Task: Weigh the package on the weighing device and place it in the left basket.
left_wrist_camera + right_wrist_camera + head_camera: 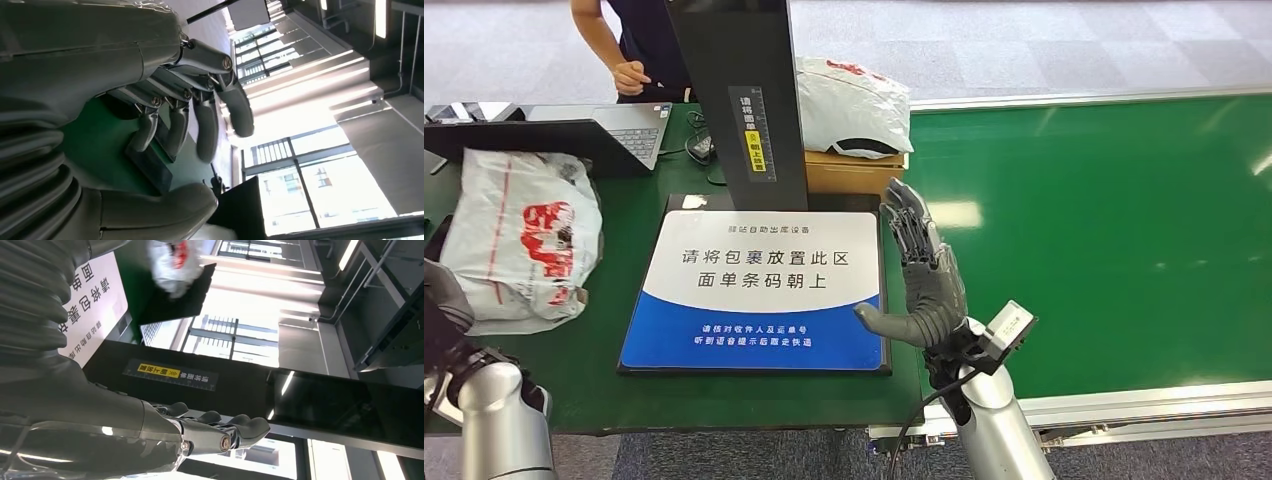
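Observation:
The white plastic package [519, 240] with red print lies on the green table, left of the weighing device. The device's white and blue platform [754, 290] is bare, with a black pillar [739, 100] behind it. My right hand [924, 280] stands upright at the platform's right edge, fingers spread, holding nothing. In the right wrist view its fingers [220, 432] stretch out below the pillar [200, 382], with the platform [95, 305] beside them. My left hand [442, 300] hangs near the package's front left corner. Its fingers [200, 115] are apart and empty.
A second white package [849, 105] rests on a cardboard box [854, 170] behind the device. A laptop [624, 125] sits at the back left, where a person [624, 50] stands. A green conveyor belt [1104, 230] runs along the right.

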{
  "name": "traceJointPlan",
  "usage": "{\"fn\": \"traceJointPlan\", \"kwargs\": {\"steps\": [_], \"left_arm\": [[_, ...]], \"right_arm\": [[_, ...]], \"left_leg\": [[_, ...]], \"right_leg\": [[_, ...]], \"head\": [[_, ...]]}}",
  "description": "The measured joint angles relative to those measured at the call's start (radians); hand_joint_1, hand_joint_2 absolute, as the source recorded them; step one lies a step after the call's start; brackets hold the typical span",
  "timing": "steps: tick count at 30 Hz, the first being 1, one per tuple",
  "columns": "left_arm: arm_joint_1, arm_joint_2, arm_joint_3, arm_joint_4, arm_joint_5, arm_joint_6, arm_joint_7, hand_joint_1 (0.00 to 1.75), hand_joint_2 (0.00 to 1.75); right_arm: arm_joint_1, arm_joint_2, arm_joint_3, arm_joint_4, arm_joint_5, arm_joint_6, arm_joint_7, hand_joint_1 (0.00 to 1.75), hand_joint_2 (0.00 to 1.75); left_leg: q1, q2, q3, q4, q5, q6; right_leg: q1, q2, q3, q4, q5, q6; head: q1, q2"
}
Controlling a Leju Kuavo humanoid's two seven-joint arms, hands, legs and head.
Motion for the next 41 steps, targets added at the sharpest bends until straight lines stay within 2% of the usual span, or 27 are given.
{"fn": "traceJointPlan", "kwargs": {"steps": [5,10,14,21,24,29,34,41], "left_arm": [[-0.019,0.006,-0.002,0.056,-0.066,-0.012,0.05,0.0,1.75],[-0.022,0.014,-0.028,0.082,-0.178,-0.061,0.134,0.0,1.75],[-0.005,0.012,-0.065,0.069,-0.242,-0.11,0.163,0.0,1.75],[0.079,-0.014,-0.174,-0.091,-0.09,-0.325,0.095,0.0,1.75],[0.12,-0.028,-0.241,-0.175,-0.058,-0.374,0.051,0.0,1.75],[0.188,-0.057,-0.356,-0.281,-0.071,-0.385,-0.003,0.0,1.75],[0.24,-0.083,-0.449,-0.319,-0.092,-0.37,-0.011,0.0,1.75],[0.265,-0.097,-0.513,-0.312,-0.071,-0.347,0.004,0.0,1.75]], "right_arm": [[0.0,0.0,0.001,0.0,0.003,-0.013,0.0,0.0,1.75],[0.001,0.0,0.002,0.0,0.006,-0.023,0.0,0.0,1.75],[0.002,0.0,0.002,0.0,0.011,-0.023,0.0,0.0,1.75],[0.009,0.0,0.002,-0.002,0.015,-0.023,-0.001,0.0,1.75],[0.015,0.0,0.002,-0.006,0.027,-0.028,-0.002,0.0,1.75],[0.029,0.0,0.002,-0.01,0.066,-0.06,0.002,0.0,1.75],[0.047,0.0,0.002,-0.015,0.115,-0.092,0.012,0.0,1.75],[0.059,0.0,0.015,-0.008,0.165,-0.138,0.022,0.0,1.75]], "left_leg": [[0.0,0.0,0.0,0.0,0.0,0.0],[0.0,0.0,0.0,0.0,0.0,0.0],[0.0,0.0,0.0,0.0,0.0,0.0],[0.0,0.0,0.0,0.0,0.0,0.0],[0.0,0.0,0.0,0.0,0.0,0.0],[0.0,0.0,0.0,0.0,-0.001,0.0],[0.0,0.0,0.0,0.0,-0.001,0.0],[0.0,0.0,0.0,0.0,-0.001,0.0]], "right_leg": [[0.0,0.0,0.0,0.0,0.0,0.0],[0.0,0.0,0.0,0.0,0.0,0.0],[0.0,0.0,0.0,0.0,0.0,0.0],[0.0,0.0,0.0,0.0,0.0,0.0],[0.0,0.0,0.0,0.0,0.0,0.0],[0.0,0.0,0.0,0.0,0.0,0.0],[0.0,0.0,0.0,0.0,0.0,0.0],[0.0,0.0,0.0,0.0,0.0,0.0]], "head": [[0.0,0.0],[0.0,0.0],[0.0,0.0],[0.0,0.0],[0.0,0.0],[0.0,0.0],[0.0,0.0],[0.0,0.0]]}}
